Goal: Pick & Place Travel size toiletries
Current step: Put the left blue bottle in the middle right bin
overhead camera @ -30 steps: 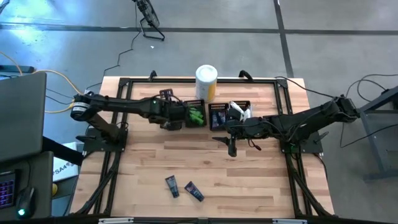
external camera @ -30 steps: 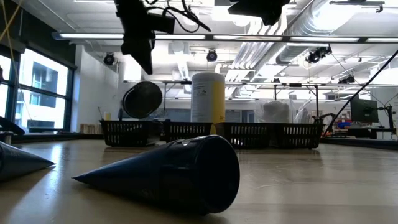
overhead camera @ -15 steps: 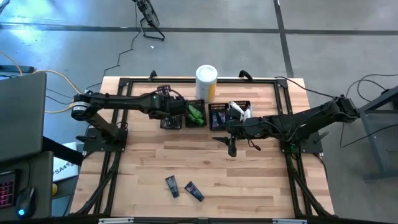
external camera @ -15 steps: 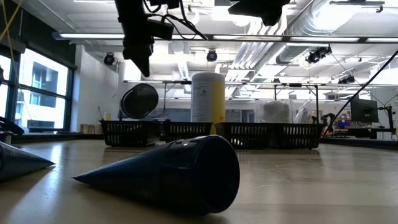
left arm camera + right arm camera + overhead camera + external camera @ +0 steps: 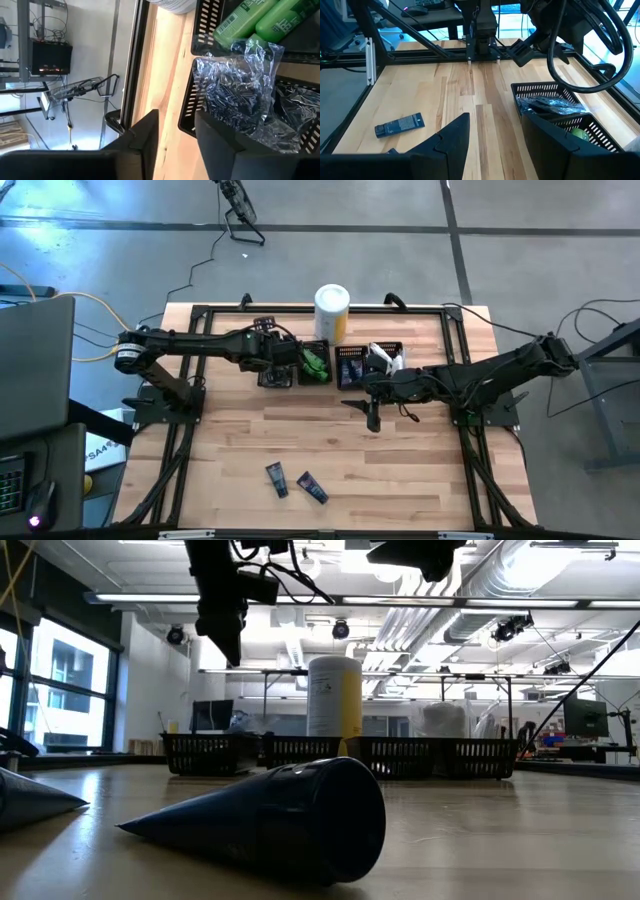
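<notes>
Far left: left gripper poised over the end bin of the row at the back of the table. Fingers apart, nothing between them. Directly below, inside that bin: a black bundle in crinkled clear wrap, lying loose and apparently just let go. Beside it, in the neighbouring bin: green bottles.

Step in hand, by the look of it: finishing the drop and getting clear.
- Lift straight up, fingers kept wide, so the wrap does not snag on a fingertip and ride back out.
- No sideways swing until well above the mesh rim; low wall, easily clipped and shoved.
- Check the bundle sits fully inside, no wrap draped over the edge.

Near the front edge, well apart from the bins: two blue tubes lying flat, just beside each other, probably next. Approach from above and close across the narrow body; thin and slick, likely to slide on the wood.

Behind the row: tall white canister, not part of the job. Further right, a white sachet in the last bin.

Right: right gripper hanging in front of the bins, jaws parted and empty, waiting.
</notes>
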Motion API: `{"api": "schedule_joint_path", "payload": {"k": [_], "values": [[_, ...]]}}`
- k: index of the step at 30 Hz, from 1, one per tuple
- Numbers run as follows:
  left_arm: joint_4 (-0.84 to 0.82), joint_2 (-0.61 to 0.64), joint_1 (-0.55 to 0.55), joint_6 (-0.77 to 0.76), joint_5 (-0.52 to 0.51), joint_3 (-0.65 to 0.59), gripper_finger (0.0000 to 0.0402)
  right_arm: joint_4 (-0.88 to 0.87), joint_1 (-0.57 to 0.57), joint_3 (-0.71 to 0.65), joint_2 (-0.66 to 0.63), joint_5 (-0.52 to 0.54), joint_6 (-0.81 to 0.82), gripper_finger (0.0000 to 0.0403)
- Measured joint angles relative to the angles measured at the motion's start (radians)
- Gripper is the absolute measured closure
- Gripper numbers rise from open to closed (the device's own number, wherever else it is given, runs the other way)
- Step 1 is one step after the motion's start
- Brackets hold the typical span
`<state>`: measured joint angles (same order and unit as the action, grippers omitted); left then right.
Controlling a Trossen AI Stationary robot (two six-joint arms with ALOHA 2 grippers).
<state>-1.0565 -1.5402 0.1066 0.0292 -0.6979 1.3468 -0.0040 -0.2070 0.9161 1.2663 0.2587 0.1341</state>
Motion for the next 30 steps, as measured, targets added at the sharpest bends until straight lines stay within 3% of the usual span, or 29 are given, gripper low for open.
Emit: {"api": "schedule_joint_path", "payload": {"k": [16, 25, 30], "values": [[0.033, 0.000, -0.047, 0.018, 0.026, 0.000, 0.0265, 0.000, 0.000, 0.000, 0.000, 0.000, -0.001, 0.0229], [0.334, 0.000, -0.222, 0.226, 0.031, 0.000, 0.0265, 0.000, 0.000, 0.000, 0.000, 0.000, -0.003, 0.0229], [0.384, 0.000, -0.282, 0.280, 0.050, 0.000, 0.0265, 0.000, -0.001, 0.000, 0.000, 0.000, 0.003, 0.0229]]}}
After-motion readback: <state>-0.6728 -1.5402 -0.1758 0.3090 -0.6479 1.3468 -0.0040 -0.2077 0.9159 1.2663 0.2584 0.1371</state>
